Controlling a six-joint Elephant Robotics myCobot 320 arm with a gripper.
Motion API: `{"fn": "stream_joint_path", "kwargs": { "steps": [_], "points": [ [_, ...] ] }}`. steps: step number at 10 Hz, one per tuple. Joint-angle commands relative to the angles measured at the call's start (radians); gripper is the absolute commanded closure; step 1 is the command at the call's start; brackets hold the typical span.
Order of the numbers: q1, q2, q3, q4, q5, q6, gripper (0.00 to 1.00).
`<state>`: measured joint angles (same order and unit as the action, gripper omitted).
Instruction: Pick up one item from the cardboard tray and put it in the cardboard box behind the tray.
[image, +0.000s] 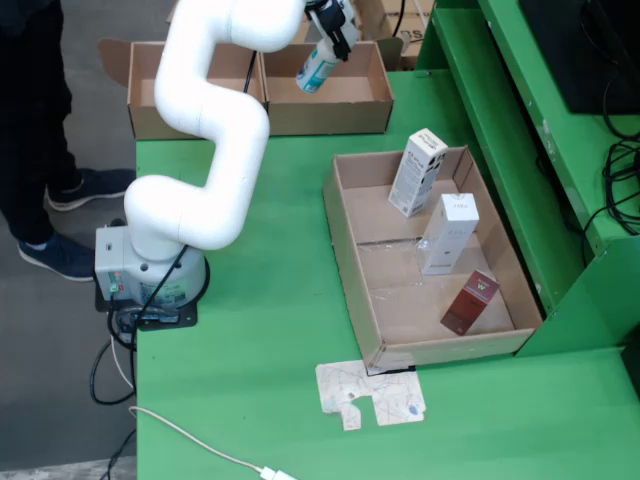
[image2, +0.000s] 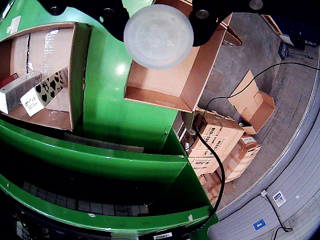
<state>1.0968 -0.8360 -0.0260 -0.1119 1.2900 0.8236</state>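
Note:
My gripper (image: 332, 28) is shut on a white and teal bottle (image: 318, 66), held tilted above the cardboard box (image: 330, 115) behind the tray. In the gripper-mounted view the bottle's round pale base (image2: 158, 36) fills the top centre, with the open box (image2: 165, 82) directly below it. The cardboard tray (image: 350, 250) on the green table holds a white patterned carton (image: 417, 172), a plain white carton (image: 449, 234) and a dark red box (image: 470, 302). The tray (image2: 77, 75) and two of its cartons show at the left of the gripper-mounted view.
A second cardboard box (image: 150, 110) sits left of the target box, partly behind the white arm (image: 215, 130). A flat cardboard scrap (image: 370, 394) lies in front of the tray. A person's legs (image: 35, 140) stand at the left. Green framing (image: 520, 130) rises on the right.

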Motion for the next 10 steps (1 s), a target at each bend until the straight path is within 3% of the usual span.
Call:
{"fn": "stream_joint_path", "kwargs": {
  "steps": [1, 6, 10],
  "points": [
    [-0.003, 0.029, 0.026, -0.011, 0.006, 0.015, 1.0],
    [0.008, -0.038, 0.026, 0.171, 0.0, 0.033, 1.0],
    [0.019, -0.06, 0.026, 0.213, -0.022, 0.042, 1.0]
  ]
}}
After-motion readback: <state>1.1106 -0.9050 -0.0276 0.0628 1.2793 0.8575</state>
